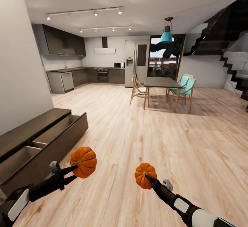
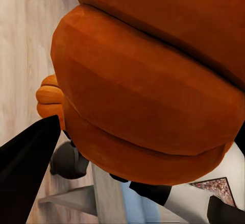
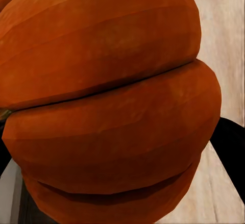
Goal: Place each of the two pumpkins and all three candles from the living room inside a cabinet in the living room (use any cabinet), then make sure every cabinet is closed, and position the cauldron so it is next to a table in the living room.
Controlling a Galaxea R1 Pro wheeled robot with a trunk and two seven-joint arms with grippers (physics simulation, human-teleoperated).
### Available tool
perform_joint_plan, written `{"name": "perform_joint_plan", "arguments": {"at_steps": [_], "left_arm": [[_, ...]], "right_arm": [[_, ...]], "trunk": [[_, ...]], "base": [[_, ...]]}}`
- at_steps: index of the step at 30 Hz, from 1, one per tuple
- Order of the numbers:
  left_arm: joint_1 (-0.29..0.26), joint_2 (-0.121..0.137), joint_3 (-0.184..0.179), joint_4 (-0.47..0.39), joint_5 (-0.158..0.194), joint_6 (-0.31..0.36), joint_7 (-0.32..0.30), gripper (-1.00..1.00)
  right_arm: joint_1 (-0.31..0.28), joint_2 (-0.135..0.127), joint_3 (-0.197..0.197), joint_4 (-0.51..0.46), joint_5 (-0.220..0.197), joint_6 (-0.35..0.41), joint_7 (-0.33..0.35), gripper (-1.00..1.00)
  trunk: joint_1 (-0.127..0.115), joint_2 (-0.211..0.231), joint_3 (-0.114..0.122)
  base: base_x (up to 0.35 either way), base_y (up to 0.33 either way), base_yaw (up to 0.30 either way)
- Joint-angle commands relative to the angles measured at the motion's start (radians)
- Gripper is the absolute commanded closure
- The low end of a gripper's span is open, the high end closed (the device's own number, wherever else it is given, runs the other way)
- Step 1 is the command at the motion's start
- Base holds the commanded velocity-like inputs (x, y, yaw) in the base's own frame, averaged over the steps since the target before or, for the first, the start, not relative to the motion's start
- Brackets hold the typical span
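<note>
left gripper: my left gripper (image 1: 74, 172) is clamped on a pumpkin (image 1: 83, 162), carried in the air just off the outer front corner of the open drawer. In the left wrist view that pumpkin (image 2: 148, 91) sits tight against the camera with a black finger (image 2: 25, 168) alongside.

right gripper: the right gripper (image 1: 148, 178) is squeezed around the second pumpkin (image 1: 145, 175), out over the wood floor (image 1: 137, 123), well apart from the cabinet. The right wrist view has orange ribs (image 3: 107, 106) right up close, so it looks like a solid hold to me.

cabinet: the long dark cabinet (image 1: 32, 125) runs along the wall on my left. Its drawer (image 1: 51, 139) is pulled out, with a divider splitting it into compartments.

step in hand: I'd say it's dropping the left pumpkin in first, since it's already near the drawer's front edge.

how I'd do it: swing the left arm in over the drawer's front edge, get low inside a compartment before letting go so it doesn't roll or bounce out, and keep it toward the middle, clear of the divider.

right pumpkin: I'd probably need to turn the base left so that arm can reach.

candles: can't spot any from here.
</note>
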Motion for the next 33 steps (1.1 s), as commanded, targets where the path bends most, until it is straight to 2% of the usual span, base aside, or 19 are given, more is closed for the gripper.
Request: {"name": "perform_joint_plan", "arguments": {"at_steps": [1,12,33], "left_arm": [[0.000,0.000,0.000,-0.001,0.010,0.012,0.000,1.00],[0.000,0.000,-0.001,-0.001,0.010,0.012,0.000,1.00],[0.000,-0.013,-0.002,-0.001,0.008,0.012,-0.001,1.00]], "right_arm": [[-0.001,0.000,-0.003,-0.001,-0.014,0.009,0.001,1.00],[-0.001,0.000,-0.003,-0.001,-0.014,0.003,0.001,1.00],[-0.001,0.000,-0.003,-0.001,-0.012,-0.002,0.000,1.00]], "trunk": [[0.000,-0.001,-0.002],[0.000,-0.001,-0.011],[0.000,-0.001,-0.012]], "base": [[0.274,-0.151,-0.249],[0.284,-0.148,-0.230],[0.309,-0.103,-0.009]]}}
